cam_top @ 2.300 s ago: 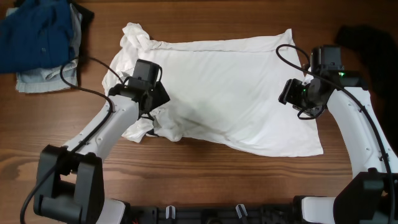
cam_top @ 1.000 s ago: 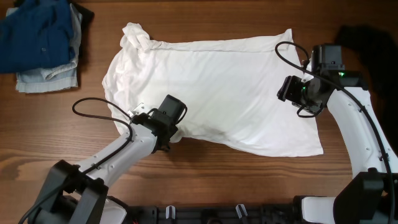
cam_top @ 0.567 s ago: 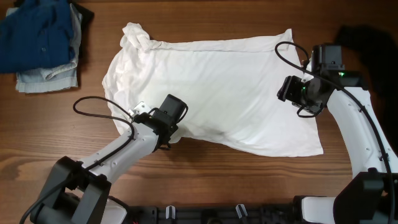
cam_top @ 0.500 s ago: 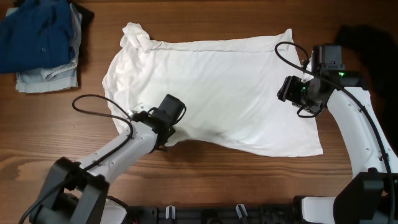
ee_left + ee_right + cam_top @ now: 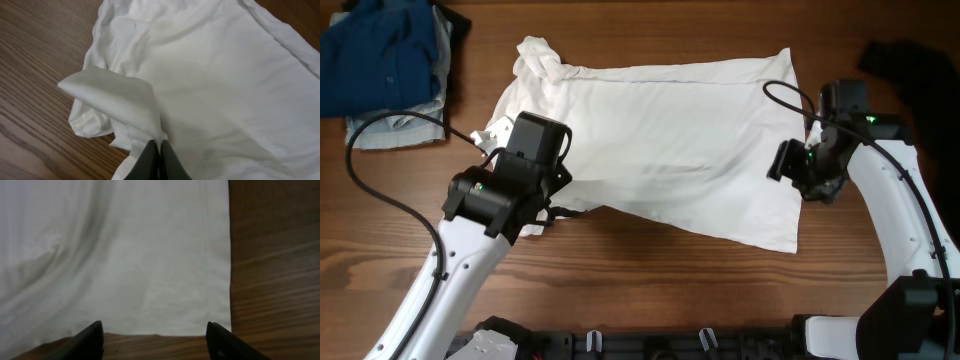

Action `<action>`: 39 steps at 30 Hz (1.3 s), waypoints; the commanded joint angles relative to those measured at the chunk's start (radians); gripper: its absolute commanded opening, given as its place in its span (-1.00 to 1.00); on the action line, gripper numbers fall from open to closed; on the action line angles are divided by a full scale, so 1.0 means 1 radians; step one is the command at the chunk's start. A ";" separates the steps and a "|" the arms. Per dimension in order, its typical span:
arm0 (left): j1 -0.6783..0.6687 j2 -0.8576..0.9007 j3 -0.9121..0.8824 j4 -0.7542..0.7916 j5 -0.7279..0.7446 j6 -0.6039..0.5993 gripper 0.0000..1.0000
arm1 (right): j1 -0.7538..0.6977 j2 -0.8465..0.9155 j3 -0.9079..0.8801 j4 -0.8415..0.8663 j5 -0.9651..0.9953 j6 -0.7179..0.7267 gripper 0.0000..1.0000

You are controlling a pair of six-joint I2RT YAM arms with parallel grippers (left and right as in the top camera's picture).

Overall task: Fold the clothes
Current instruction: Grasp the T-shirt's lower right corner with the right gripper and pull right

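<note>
Between the closed fingers of the left gripper (image 5: 160,149) a raised fold of the white shirt (image 5: 120,95) is held; the rest lies spread ahead on the bench (image 5: 30,65). The right gripper (image 5: 154,330) is held wide open over the shirt's edge.

From my station the table (image 5: 650,285) fills the overhead feed edge to edge: a reddish-brown wooden top with grain running left to right in darker streaks. On the left wrist feed the same wood crosses at a slant, with a paler band low on the left. On the right wrist feed it shows along the right side. The light is soft and even, leaving only faint shadows on the wood.
</note>
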 commanded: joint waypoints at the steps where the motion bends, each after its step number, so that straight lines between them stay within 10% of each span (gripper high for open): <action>1: 0.005 0.037 0.001 0.012 0.010 0.028 -0.92 | -0.015 -0.006 -0.002 -0.071 -0.019 0.030 0.40; 19: 0.063 0.124 0.001 0.119 -0.009 0.028 -0.92 | -0.015 -0.005 -0.380 0.067 0.063 0.454 0.08; 39: 0.063 0.124 0.001 0.120 -0.005 0.028 -0.92 | -0.015 0.068 -0.384 0.137 0.113 0.381 0.06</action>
